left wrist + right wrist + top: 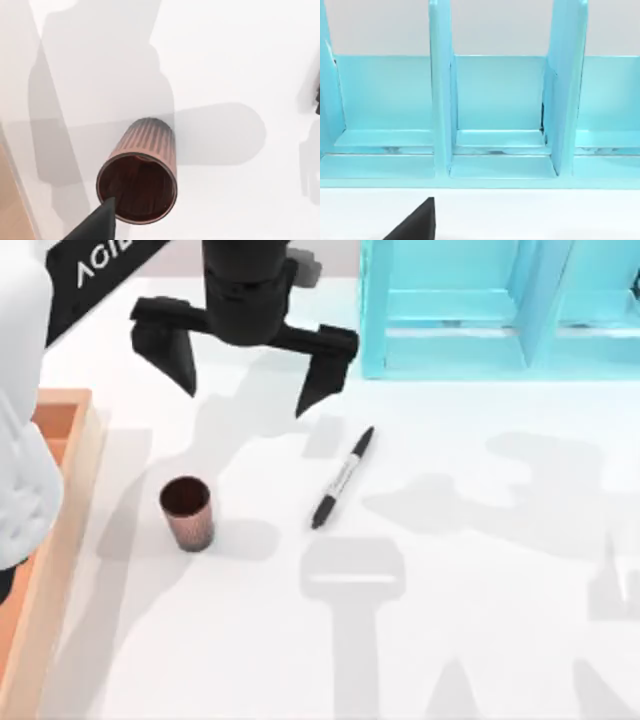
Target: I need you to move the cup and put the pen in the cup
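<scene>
L gripper point(245, 370) hung wide open behind cup point(187, 513) | cup upright nr wooden tray point(62, 530), marker pen point(343, 477) flat to its right | R gripper: state not discernible | risk: cup tipped if rim clipped by a finger on descent

The left gripper point(245, 380) is held above the table point(480, 640), toward its far edge. The cup point(187, 512) stands upright on the table, nearer than the gripper and to its left. The pen point(342, 478) lies flat, nearer than the gripper and to its right, well apart from the cup. A shelf unit point(500, 305) stands to the gripper's right, a tray point(60, 540) at the table's left edge.
</scene>
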Available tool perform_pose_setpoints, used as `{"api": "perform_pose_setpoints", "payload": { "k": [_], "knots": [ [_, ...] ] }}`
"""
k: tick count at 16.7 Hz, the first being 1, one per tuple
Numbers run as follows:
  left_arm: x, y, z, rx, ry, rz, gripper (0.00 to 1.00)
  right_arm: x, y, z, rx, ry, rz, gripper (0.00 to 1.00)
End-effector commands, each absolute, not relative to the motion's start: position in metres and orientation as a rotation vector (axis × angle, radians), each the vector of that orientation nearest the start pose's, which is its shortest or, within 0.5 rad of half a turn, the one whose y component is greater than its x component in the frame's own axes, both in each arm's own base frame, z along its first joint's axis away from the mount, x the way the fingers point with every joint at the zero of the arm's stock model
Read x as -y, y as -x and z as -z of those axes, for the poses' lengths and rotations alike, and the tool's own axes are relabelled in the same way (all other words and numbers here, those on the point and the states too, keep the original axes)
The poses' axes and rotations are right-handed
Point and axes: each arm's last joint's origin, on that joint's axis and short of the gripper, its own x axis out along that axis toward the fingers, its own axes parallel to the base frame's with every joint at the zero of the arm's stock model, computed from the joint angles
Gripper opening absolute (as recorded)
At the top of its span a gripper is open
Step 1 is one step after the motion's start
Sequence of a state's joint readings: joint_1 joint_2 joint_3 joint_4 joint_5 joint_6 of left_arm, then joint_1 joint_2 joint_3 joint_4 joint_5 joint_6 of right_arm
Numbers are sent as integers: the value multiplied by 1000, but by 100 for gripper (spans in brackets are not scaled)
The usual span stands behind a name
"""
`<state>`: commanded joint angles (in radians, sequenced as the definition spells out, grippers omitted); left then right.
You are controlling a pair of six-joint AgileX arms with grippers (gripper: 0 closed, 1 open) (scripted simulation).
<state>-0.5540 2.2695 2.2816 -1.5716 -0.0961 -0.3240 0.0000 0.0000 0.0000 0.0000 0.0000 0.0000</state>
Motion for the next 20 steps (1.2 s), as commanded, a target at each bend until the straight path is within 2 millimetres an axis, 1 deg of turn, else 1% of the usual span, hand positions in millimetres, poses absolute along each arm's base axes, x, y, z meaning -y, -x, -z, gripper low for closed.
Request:
{"api": "perform_pose_setpoints", "payload": {
  "k": [2, 4, 7, 9, 10, 15, 16, 18, 20],
  "knots": [
    [246, -381, -250, -1489, -297, 135, 100, 1, -106, -160, 0, 0, 0, 100],
    [263, -383, -235, -1470, -345, 152, 100, 1, -106, -160, 0, 0, 0, 100],
    [303, -379, -198, -1433, -445, 199, 100, 1, -106, -160, 0, 0, 0, 100],
    [321, -375, -183, -1403, -497, 225, 100, 1, -106, -160, 0, 0, 0, 100],
    [325, -374, -180, -1396, -507, 230, 100, 1, -106, -160, 0, 0, 0, 100],
    [323, -375, -179, -1403, -504, 227, 100, 1, -106, -160, 0, 0, 0, 100],
    [323, -376, -176, -1401, -505, 228, 100, 1, -106, -160, 0, 0, 0, 100],
    [322, -379, -163, -1398, -507, 229, 100, 1, -106, -160, 0, 0, 0, 100],
    [321, -383, -144, -1396, -507, 230, 100, 1, -106, -160, 0, 0, 0, 100]
  ]
}}
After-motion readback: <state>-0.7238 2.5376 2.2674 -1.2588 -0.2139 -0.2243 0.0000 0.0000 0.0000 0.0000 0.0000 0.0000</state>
